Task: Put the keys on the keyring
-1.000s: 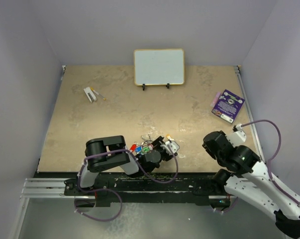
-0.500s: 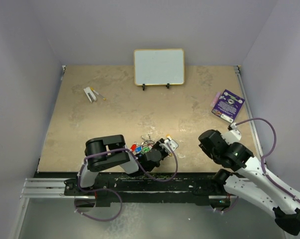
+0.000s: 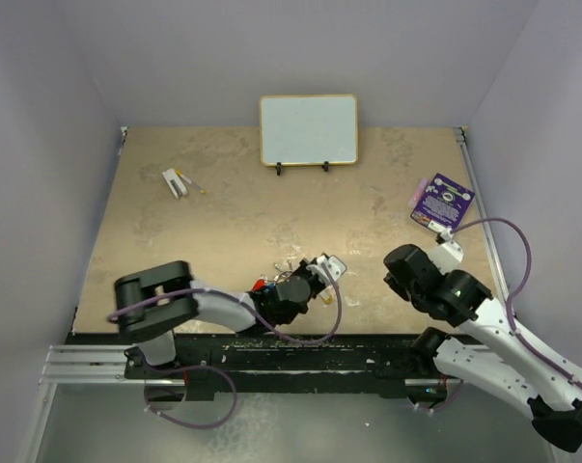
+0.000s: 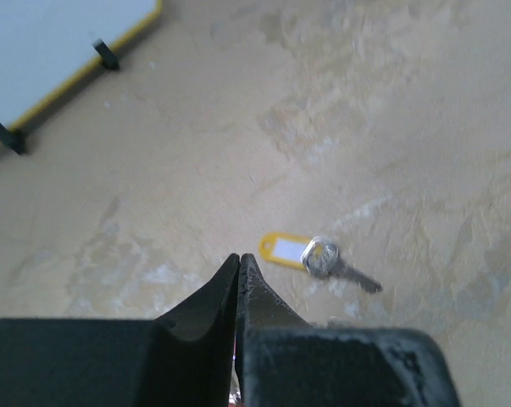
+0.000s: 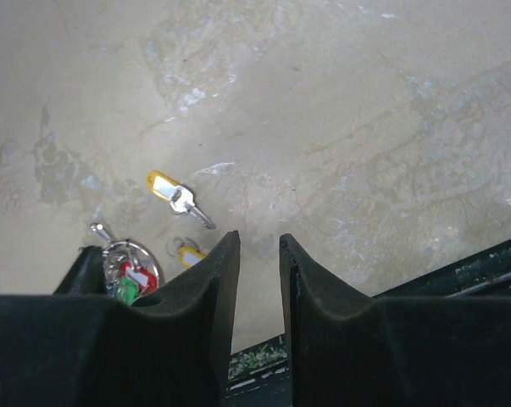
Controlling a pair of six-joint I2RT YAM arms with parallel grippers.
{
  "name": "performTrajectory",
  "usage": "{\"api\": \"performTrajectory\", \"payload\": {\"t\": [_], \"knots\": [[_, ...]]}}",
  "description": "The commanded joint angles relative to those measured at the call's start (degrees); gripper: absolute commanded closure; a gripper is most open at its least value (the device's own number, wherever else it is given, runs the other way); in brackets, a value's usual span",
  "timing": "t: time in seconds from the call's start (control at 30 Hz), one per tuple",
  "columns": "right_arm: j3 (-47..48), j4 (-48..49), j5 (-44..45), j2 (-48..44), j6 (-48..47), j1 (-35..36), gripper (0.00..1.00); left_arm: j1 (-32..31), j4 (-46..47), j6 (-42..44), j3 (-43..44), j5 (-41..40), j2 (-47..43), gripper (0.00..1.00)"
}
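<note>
Left arm's elbow has swung out to its own left and the left pincer (image 4: 238, 261) has snapped closed; the right arm has crept in toward the middle. Left pincer: tips pressed together, nothing visible between them from its wrist view, and I can't tell if thin wire is nipped lower down. Right pincer (image 5: 259, 239): jaws part spread, empty, hovering over the surface (image 3: 223, 212). Keyring (image 5: 124, 254) lies near the front edge, right by the left pincer, with a red tag (image 5: 137, 276) and green tag (image 5: 124, 291) bunched at it; threaded or just lying against it, can't tell. Just beyond is the near yellow-tag key (image 5: 188, 253), close to the ring. The far yellow-tag key (image 5: 175, 194) lies a little farther out, flat and apart from everything. Handling guess: keys are light and stiff, and the metal is slick and flat on the surface, so the blade is a poor grab. The plastic tag should give the better bite, taken across its width. Ring looks like thin springy wire, likely to skate or twist, so it wants a firm hold opposite the split while the other arm threads. Far back: purple packet (image 3: 442, 204) on the right, whiteboard (image 3: 309, 129) at the wall, both well apart from the work.
</note>
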Motion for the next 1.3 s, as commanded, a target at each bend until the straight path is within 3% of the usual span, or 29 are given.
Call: {"api": "performTrajectory", "payload": {"t": [0.0,0.1,0.17,0.23,0.33,0.37,0.47,0.63,0.77,1.03,1.27], "knots": [[8.01,3.39,-0.37,4.65,-8.86,-0.05,0.7,2.6,-20.17,-1.49,7.45,-1.4,-17.09,0.97],[10.17,3.85,-1.7,7.16,-11.27,-0.08,0.7,7.1,-45.37,-9.94,15.18,9.51,-23.67,0.97],[10.38,4.31,-2.69,7.44,-11.29,-0.08,0.67,7.88,-52.2,-12.94,17.21,13.96,-24.83,0.97],[9.71,5.03,-3.6,6.65,-10.82,-0.06,0.58,7.87,-52.11,-15.33,15.78,17.21,-24.94,0.88],[7.81,5.64,-5.04,4.33,-9.3,-0.09,0.5,7.91,-48.69,-20.75,13.94,20.79,-21.99,0.57],[7.19,5.92,-5.41,3.35,-8.85,-0.1,0.49,7.87,-47.86,-21.92,14.26,21.67,-20.47,0.51],[5.58,4.23,-6.47,0.33,-5.5,0.03,0.48,7.87,-45.59,-23.48,15.96,25.25,-14.85,0.44],[4.92,1.28,-7.16,-3.4,-2.04,-0.04,0.49,7.98,-46.12,-27.93,19.33,24.25,-5.89,0.44],[5.11,-2.06,-6.36,-2.92,-0.69,0.01,0.5,8.04,-41.47,-28.34,17.67,23.1,-2.65,0.44],[4.17,-2.38,-7.1,-2.39,0.25,0.01,0.51,8.24,-40.7,-29.99,18.1,22.83,0.42,0.46],[4.23,-3.74,-6.96,-2.21,1.04,-0.07,0.52,8.48,-42.73,-31.28,17.68,23.61,-0.63,0.69]]}}
